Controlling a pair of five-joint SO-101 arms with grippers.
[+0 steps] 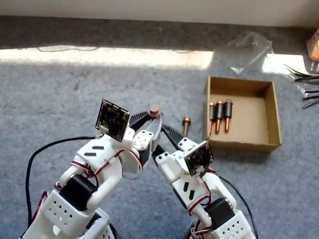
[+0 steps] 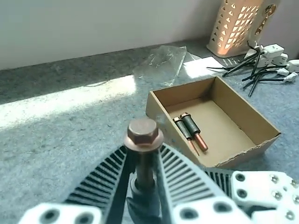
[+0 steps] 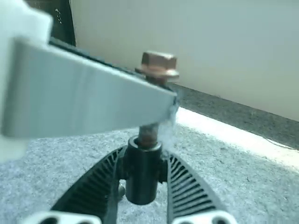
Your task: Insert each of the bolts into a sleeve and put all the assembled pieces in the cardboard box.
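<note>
Sitting in the cardboard box (image 1: 272,107) are three assembled pieces (image 1: 219,115), side by side. The left gripper (image 2: 144,153) clamps a bolt (image 2: 145,133) upright, head up, its shank meeting the top of the black sleeve (image 3: 140,173), which stands pinched in the right gripper (image 3: 142,158) just beneath. Another bolt (image 1: 186,124) lies on the carpet (image 1: 75,89) beside the box.

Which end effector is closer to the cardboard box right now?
Right. The right end effector, gripping the sleeve, sits on the box side; the left end effector, gripping the bolt, faces it from the far side.
</note>
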